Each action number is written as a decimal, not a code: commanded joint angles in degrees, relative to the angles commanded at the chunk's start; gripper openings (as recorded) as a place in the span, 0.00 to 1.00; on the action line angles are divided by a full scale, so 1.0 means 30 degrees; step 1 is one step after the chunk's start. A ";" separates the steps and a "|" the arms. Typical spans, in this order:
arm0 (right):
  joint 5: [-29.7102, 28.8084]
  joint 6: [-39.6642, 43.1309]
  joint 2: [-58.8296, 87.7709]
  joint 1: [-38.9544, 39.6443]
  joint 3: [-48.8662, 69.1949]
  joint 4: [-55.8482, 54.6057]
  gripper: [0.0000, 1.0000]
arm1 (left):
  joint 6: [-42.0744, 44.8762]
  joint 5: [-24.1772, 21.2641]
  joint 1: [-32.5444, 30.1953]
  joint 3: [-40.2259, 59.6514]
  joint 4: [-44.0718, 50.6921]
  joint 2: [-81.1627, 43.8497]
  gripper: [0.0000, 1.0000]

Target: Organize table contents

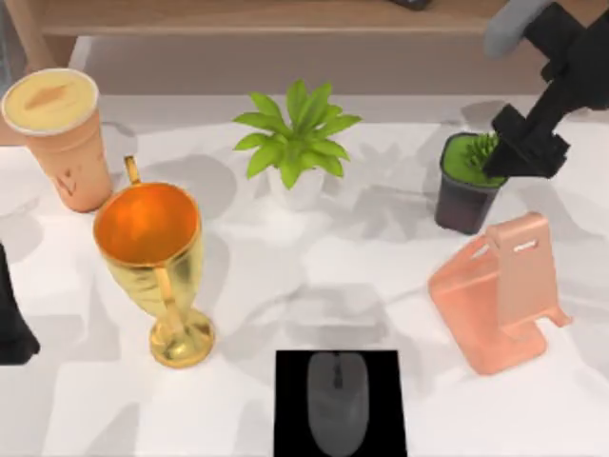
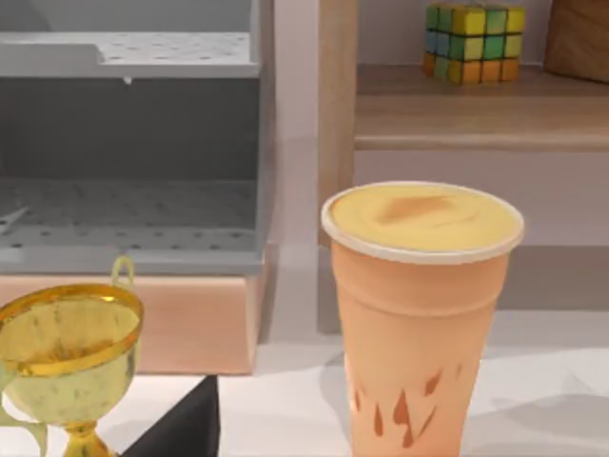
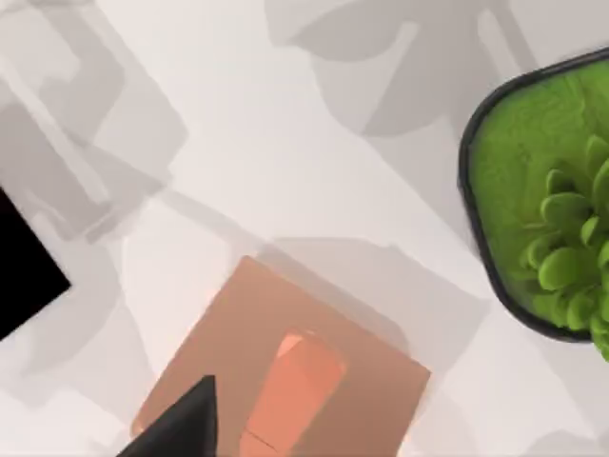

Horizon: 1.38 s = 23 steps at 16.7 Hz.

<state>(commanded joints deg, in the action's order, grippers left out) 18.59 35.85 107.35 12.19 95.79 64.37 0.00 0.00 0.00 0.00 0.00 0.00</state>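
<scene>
Bench: the wide white bench (image 1: 285, 286) with faint grey marbling carries everything; a brown wooden shelf (image 1: 285, 19) runs along its far edge.
Mouse: the grey computer mouse (image 1: 337, 402) lies on a black square mat (image 1: 290, 419) at the near edge, middle of the bench.
Cup: the orange paper cup with a cream top (image 1: 59, 133) stands upright at the far left; in the left wrist view it (image 2: 419, 314) stands in front of the shelf, where a multicoloured puzzle cube (image 2: 474, 42) rests.
Goblet: the gold trophy goblet (image 1: 157, 262) stands upright just beside the cup, toward the near side, apart from it.
Plants: a leafy green plant in a white pot (image 1: 295, 143) stands at the far middle; a green plant in a dark square pot (image 1: 466, 186) stands to its right.
Stand: a salmon-orange phone stand (image 1: 502, 290) sits on the right half, near the dark pot and towards the front edge from it.
Right tool: the right arm's black tool (image 1: 526, 145) hangs above the bench at the far right, over the right rim of the dark pot; whether its fingers are released or clenched cannot be told. One dark fingertip (image 3: 181, 424) shows in the right wrist view, above the stand (image 3: 285, 381).
Left tool: the left arm (image 1: 11, 324) is a dark shape at the left edge of the bench; its tool's state cannot be told.
</scene>
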 joint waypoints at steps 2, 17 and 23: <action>-0.0386 -0.1554 0.0239 -0.2227 -0.0576 0.0193 1.00 | 0.0000 0.0000 0.0000 0.0000 0.0000 0.0000 1.00; -0.5965 -1.0348 -0.0030 -1.5812 -0.6791 -0.2412 1.00 | 0.0000 0.0000 0.0000 0.0000 0.0000 0.0000 1.00; -0.5951 -1.0332 0.0061 -1.5759 -0.6785 -0.2442 1.00 | 0.0000 0.0000 0.0000 0.0000 0.0000 0.0000 1.00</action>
<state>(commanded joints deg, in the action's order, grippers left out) 0.73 4.85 107.54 -35.08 75.44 57.04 0.00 0.00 0.00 0.00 0.00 0.00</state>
